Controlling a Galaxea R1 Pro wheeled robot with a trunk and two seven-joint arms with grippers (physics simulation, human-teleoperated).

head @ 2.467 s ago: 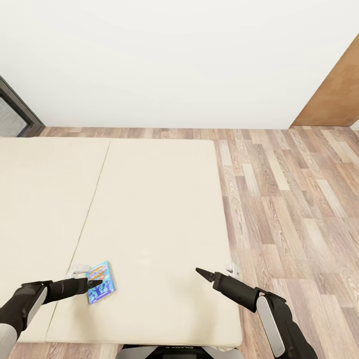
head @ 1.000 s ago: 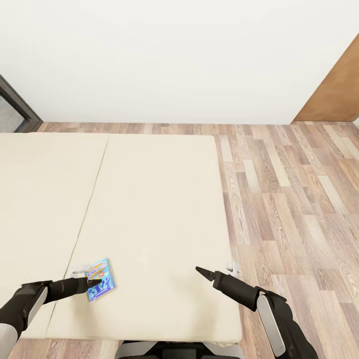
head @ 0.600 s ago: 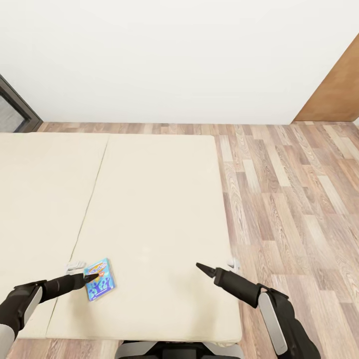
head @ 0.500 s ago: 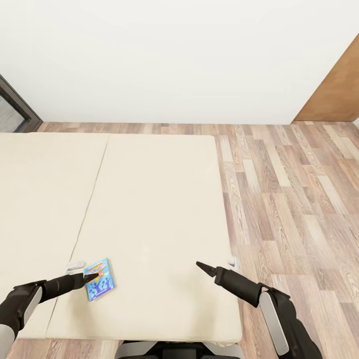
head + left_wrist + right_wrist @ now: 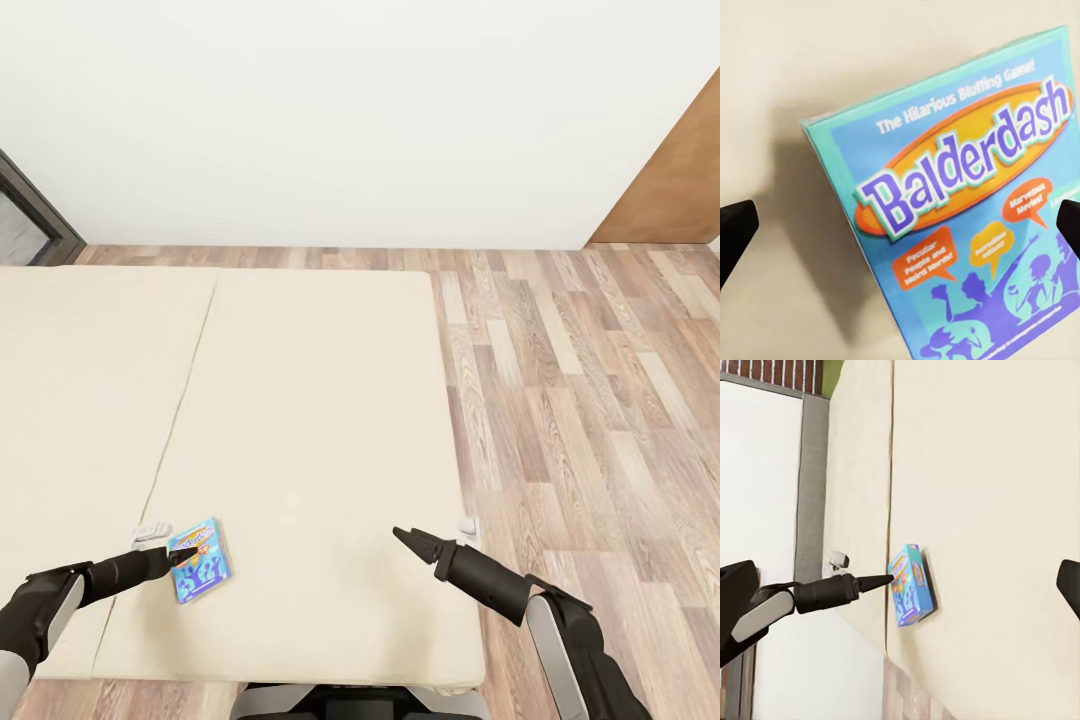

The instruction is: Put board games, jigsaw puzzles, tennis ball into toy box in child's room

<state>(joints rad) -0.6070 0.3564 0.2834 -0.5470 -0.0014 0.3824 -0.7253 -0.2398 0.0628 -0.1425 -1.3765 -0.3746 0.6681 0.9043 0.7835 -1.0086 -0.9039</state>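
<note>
We are at the bed (image 5: 300, 400), early in the job as far as we can judge: the one game (image 5: 200, 559) we see, the light-blue Balderdash box, lies flat on the mattress near its close edge and has not been lifted. Our left end effector (image 5: 180, 556) points at the box's near-left edge, its tip at or just over that edge; whether it touches we cannot tell. In the left wrist view its two fingertips (image 5: 736, 225) sit wide apart at the frame's sides with the game (image 5: 960, 217) straight ahead between them, so the jaws stand open and hold nothing. Our right end effector (image 5: 405, 540) hovers over bare mattress well apart from the box, empty; the right wrist view shows its fingertips (image 5: 1069, 579) spread wide, and the game (image 5: 910, 585) lies far ahead of it. By our reckoning, grasping this box, carrying it to the toy box, and all the other toys remain.
</note>
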